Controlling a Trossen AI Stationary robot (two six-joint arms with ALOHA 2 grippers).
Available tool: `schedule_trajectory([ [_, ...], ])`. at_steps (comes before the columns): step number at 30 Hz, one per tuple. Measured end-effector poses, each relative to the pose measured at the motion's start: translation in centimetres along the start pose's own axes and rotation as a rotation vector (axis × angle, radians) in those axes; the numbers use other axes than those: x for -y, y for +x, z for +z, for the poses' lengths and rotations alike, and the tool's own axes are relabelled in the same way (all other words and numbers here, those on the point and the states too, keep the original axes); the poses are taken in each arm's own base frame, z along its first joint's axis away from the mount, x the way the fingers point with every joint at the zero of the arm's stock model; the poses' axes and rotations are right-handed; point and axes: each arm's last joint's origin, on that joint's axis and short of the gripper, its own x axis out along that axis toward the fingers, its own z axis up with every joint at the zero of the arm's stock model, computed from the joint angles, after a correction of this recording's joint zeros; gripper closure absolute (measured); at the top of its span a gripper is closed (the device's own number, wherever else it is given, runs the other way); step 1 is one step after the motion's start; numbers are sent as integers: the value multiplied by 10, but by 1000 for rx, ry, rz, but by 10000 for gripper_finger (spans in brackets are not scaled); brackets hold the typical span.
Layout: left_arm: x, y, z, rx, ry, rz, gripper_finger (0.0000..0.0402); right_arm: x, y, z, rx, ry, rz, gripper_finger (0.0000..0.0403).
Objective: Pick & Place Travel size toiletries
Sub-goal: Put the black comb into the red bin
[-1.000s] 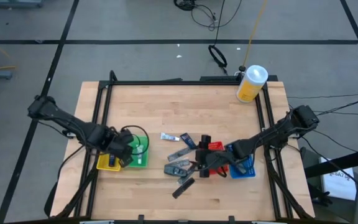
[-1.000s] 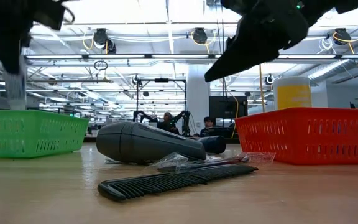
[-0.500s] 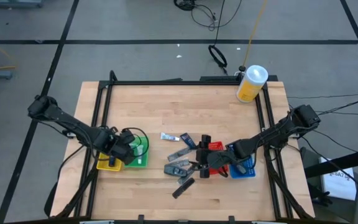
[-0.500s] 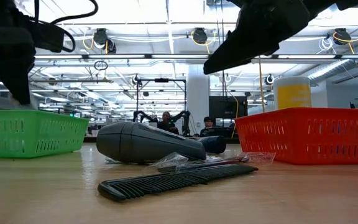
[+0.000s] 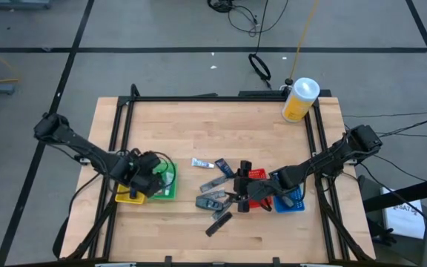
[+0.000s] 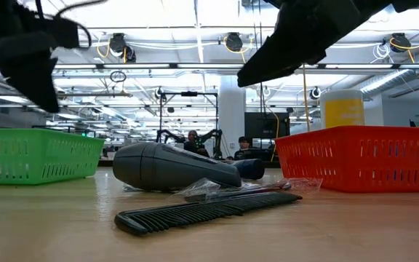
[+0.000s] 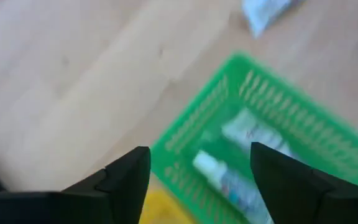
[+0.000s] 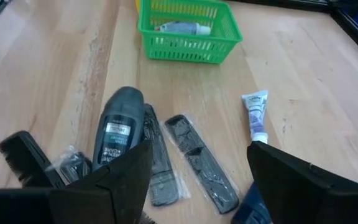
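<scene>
Shifted slightly rightward, left pincer [image 5: 152, 180] hovers agape over green bin [image 5: 170, 190]; right pincer [image 5: 237, 200] agape.

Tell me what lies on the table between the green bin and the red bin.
Between the green bin and the red bin, the high view shows a white tube, a dark bottle and flat dark packets on the wood.

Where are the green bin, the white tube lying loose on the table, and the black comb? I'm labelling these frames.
green bin [image 8: 188, 46]: right wrist view, front mesh wall.
white tube [image 8: 257, 115]: right wrist view, middle of its body.
black comb [image 6: 195, 212]: low view, along its teeth.
</scene>
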Motion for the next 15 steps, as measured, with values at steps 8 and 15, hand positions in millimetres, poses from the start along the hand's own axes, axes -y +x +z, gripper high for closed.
schedule_trajectory([
  [8, 49, -19, 10, 483, 80, -221, 138, -12, 9, 1, 30, -6, 300, 149],
  [15, 112, -15, 15, 599, 338, -600, 168, -44, 31, -12, -14, 110, 604, 149],
])
